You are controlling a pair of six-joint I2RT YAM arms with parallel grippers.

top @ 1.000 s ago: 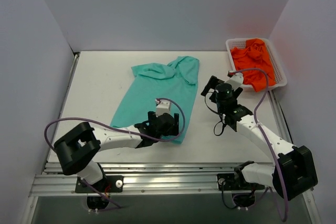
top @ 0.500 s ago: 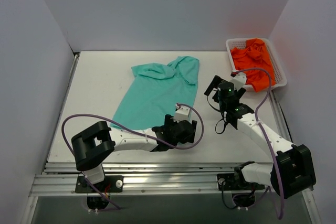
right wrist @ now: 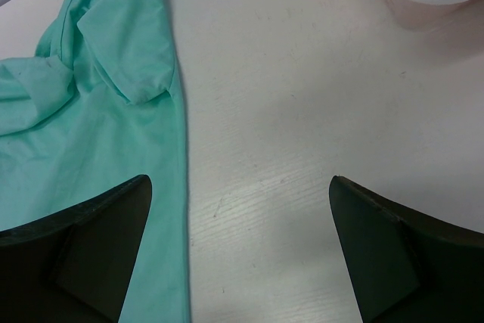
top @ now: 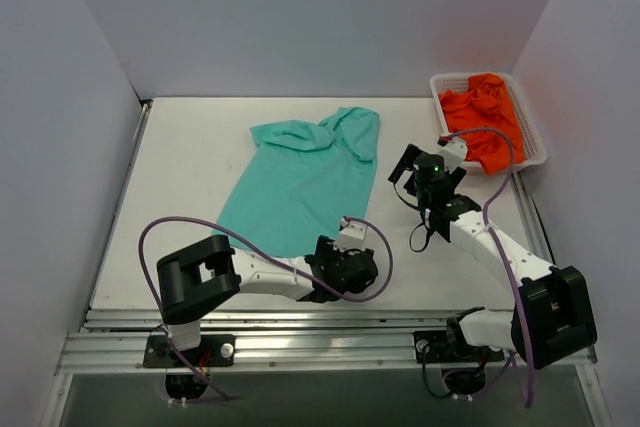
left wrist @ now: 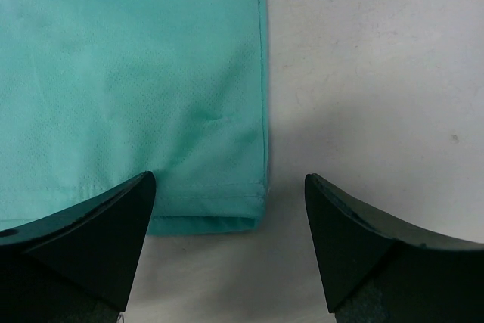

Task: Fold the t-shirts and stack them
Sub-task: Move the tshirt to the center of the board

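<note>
Where pale walls [top: 320, 17] box in the white bench [top: 180, 177], the teal t-shirt [top: 305, 182] lies spread out; orange t-shirts [top: 480, 112] fill a basket [top: 536, 147] at the far right corner. The 2 tools gape empty: left tool [left wrist: 229, 187] over the hem corner, right tool [right wrist: 240, 187] beside the sleeve.

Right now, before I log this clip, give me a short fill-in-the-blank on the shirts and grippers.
The orange shirts sit in a white ____.
The teal shirt lies spread on the ____.
The left gripper sits at that shirt's hem ____, fingers apart.
The right gripper is ____, holding nothing.
Missing words: basket; table; corner; open.
</note>
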